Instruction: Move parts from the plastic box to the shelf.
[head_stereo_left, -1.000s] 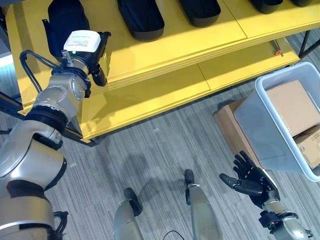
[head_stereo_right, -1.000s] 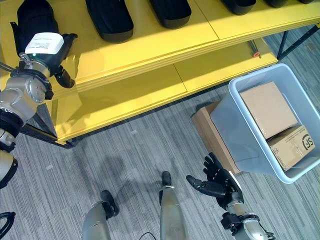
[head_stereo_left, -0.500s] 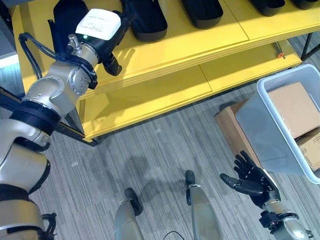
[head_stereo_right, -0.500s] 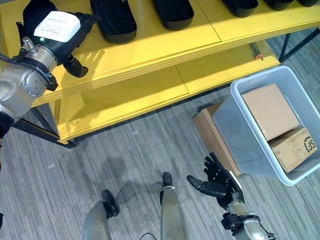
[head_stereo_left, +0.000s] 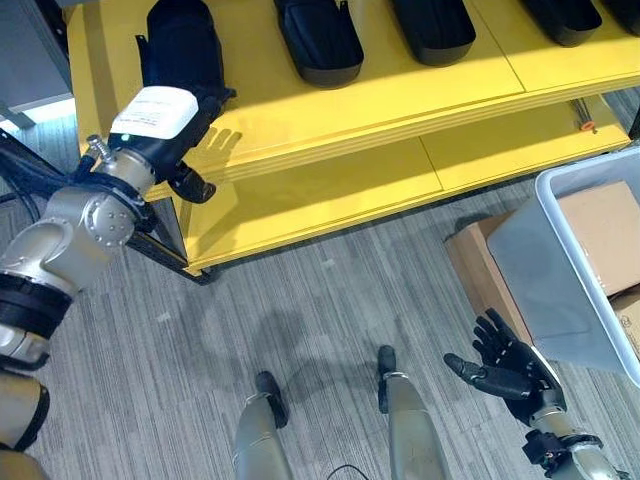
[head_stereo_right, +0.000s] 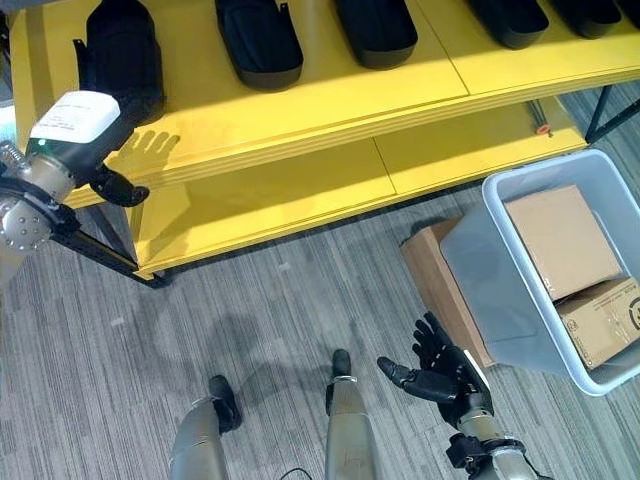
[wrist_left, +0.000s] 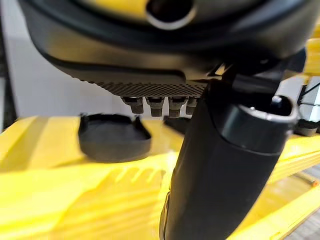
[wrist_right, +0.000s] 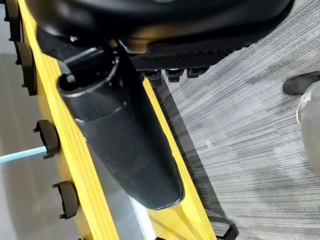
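Left hand open beside shelf, black part just beyond

Both head eyes look steeply down from above, sharing the yellow shelf, grey floor and plastic box. Each wrist cam sits very close behind its own hand, facing the shelf.
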